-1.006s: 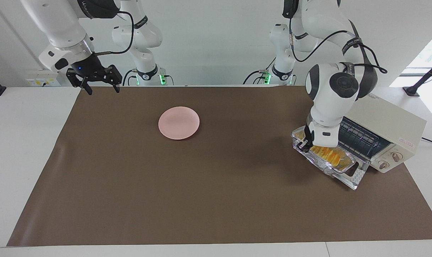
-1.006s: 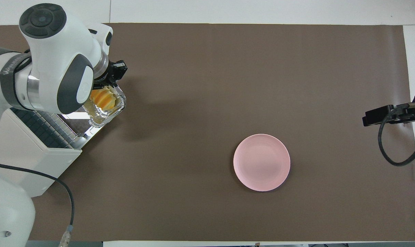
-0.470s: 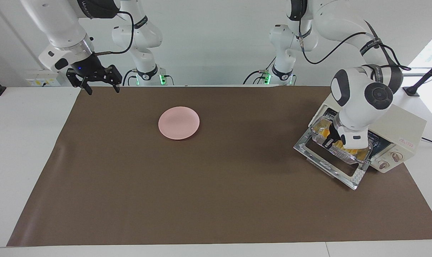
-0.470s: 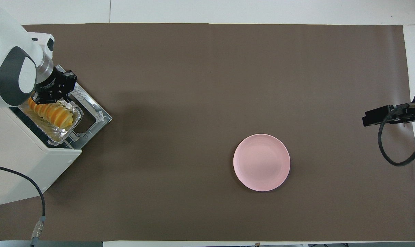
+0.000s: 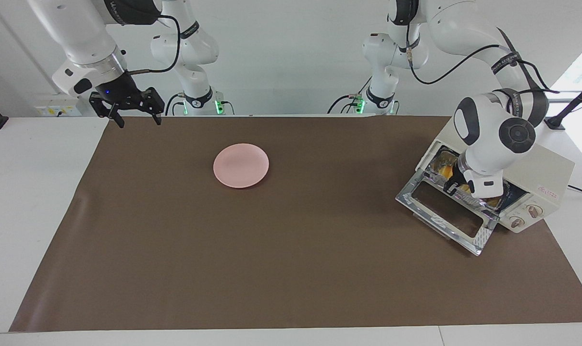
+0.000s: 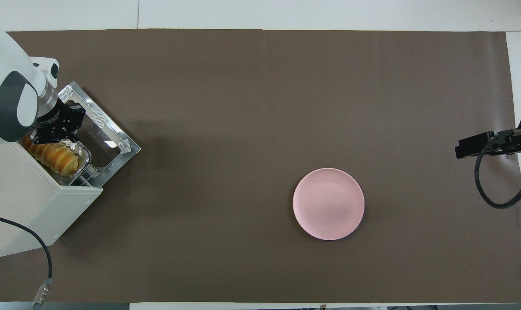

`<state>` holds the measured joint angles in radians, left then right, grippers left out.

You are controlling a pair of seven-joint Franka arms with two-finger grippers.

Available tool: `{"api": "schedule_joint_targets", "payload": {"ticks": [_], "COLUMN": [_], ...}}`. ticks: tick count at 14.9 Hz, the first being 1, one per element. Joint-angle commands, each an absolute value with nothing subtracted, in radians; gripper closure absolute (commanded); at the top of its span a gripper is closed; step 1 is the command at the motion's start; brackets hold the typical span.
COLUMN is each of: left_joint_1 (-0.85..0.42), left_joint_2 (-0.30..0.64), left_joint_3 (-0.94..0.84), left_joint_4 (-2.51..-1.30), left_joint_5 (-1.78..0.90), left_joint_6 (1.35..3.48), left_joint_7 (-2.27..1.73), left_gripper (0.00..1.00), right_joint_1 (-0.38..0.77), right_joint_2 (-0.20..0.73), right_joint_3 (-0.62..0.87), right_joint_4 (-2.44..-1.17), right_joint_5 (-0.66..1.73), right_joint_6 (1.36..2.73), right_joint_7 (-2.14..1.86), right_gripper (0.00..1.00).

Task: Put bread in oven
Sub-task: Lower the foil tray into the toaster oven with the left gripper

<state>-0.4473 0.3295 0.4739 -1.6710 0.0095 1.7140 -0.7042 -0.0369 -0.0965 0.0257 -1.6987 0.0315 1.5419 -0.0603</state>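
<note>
The cream-white oven (image 5: pixel 540 166) stands at the left arm's end of the table with its glass door (image 5: pixel 444 211) dropped open. The yellow-orange bread (image 6: pixel 53 157) lies in a crinkled foil tray (image 6: pixel 83 156) that sits mostly inside the oven mouth on the rack. In the facing view only a bit of the bread (image 5: pixel 445 171) shows past the arm. My left gripper (image 5: pixel 451 185) is at the oven opening, shut on the tray's rim; it also shows in the overhead view (image 6: pixel 51 138). My right gripper (image 5: pixel 134 115) is open and empty and waits over the mat's edge at the right arm's end.
A round pink plate (image 5: pixel 241 165) lies empty on the brown mat (image 5: pixel 291 269), toward the right arm's end; it also shows in the overhead view (image 6: pixel 328 203). The open door juts out over the mat in front of the oven (image 6: pixel 32 202). A cable runs from the oven.
My left gripper has carried the foil tray with the bread from over the open door and pushed it into the oven mouth. The right arm has not moved.
</note>
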Motion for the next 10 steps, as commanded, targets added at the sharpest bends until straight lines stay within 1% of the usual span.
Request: {"api": "schedule_joint_targets", "payload": {"ticks": [1,5,6,8,10], "left_joint_1": [-0.443,-0.443,-0.443,-0.443,-0.442], "left_joint_2": [0.270,0.264,0.264,0.264,0.265], "left_joint_3": [0.472,0.494,0.494,0.494,0.494], "left_joint_4": [-1.761,-1.784,-1.784,-1.784,-1.778], "left_joint_5": [0.035,0.037,0.037,0.037,0.037], "left_joint_6": [1.758,1.795,1.801,1.825,1.833], "left_joint_7": [-0.722,-0.721,-0.716,-0.713,-0.712], "left_gripper": [1.00,1.00,0.92,0.00,0.00], "right_joint_1": [-0.054,-0.054,-0.054,-0.054,-0.054], "right_joint_2": [-0.114,-0.112,-0.112,-0.113,-0.112], "right_joint_3": [0.037,0.037,0.037,0.037,0.037], "right_joint_4": [-1.709,-1.709,-1.709,-1.709,-1.709], "right_joint_5": [0.018,0.018,0.018,0.018,0.018], "right_joint_6": [1.532,1.532,1.534,1.532,1.534], "right_joint_7": [-0.078,-0.078,-0.078,-0.078,-0.078], "right_gripper": [0.00,0.00,0.00,0.00,0.00]}}
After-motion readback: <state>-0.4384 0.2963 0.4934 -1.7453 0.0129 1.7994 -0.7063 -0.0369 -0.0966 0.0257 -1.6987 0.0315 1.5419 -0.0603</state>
